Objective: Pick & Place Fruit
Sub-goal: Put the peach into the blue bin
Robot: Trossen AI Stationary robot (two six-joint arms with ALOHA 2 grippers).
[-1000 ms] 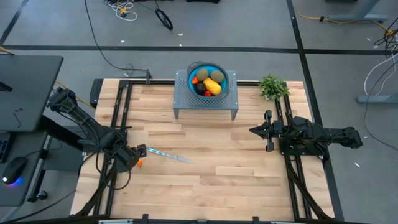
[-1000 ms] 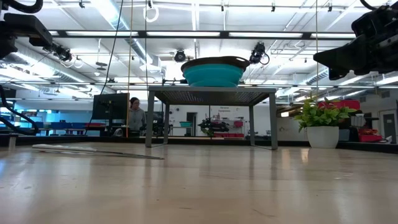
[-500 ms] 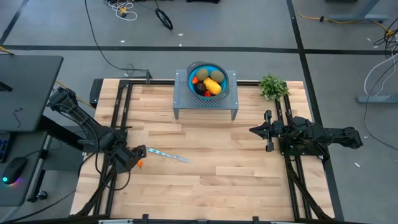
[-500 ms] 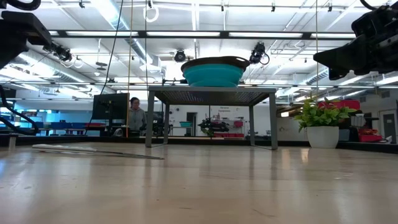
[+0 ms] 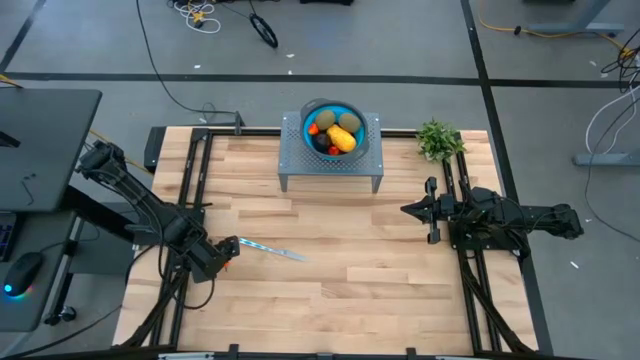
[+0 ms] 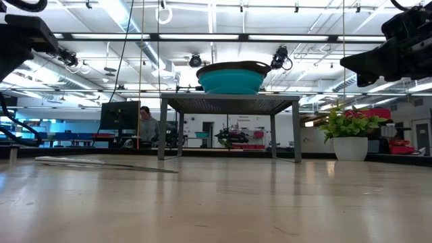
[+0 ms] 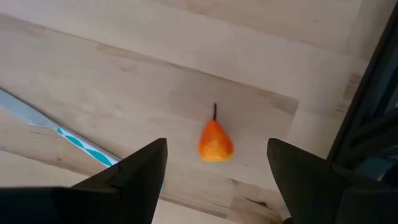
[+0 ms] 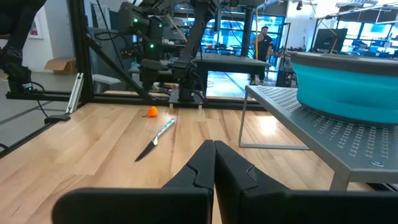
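- The left gripper (image 5: 222,249) hangs near the left edge of the pale wooden plank table (image 5: 330,290), its two dark fingers (image 7: 134,180) spread well apart and holding nothing.
- In the left wrist view, a small orange pear-shaped fruit with a dark stem (image 7: 215,141) lies on the wood between those fingers, touched by neither; in the right wrist view it is a small orange spot (image 8: 151,112) by the left arm's base.
- Just beside it lies a slim silvery-blue knife-like stick (image 5: 272,250), flat on the table and pointing toward the middle.
- At the middle of the far edge stands a grey perforated metal stand (image 5: 331,165) bearing a round teal bowl (image 5: 313,108).
- In the bowl rest two brown-green oval fruits (image 5: 349,123), an elongated yellow-orange fruit (image 5: 342,138) and tiny red-orange pieces (image 5: 314,128).
- A green leafy plant in a white pot (image 5: 438,139) stands at the far right corner.
- The right gripper (image 5: 406,210) waits above the right side of the table, pointing toward the centre, its fingers pressed together and empty.
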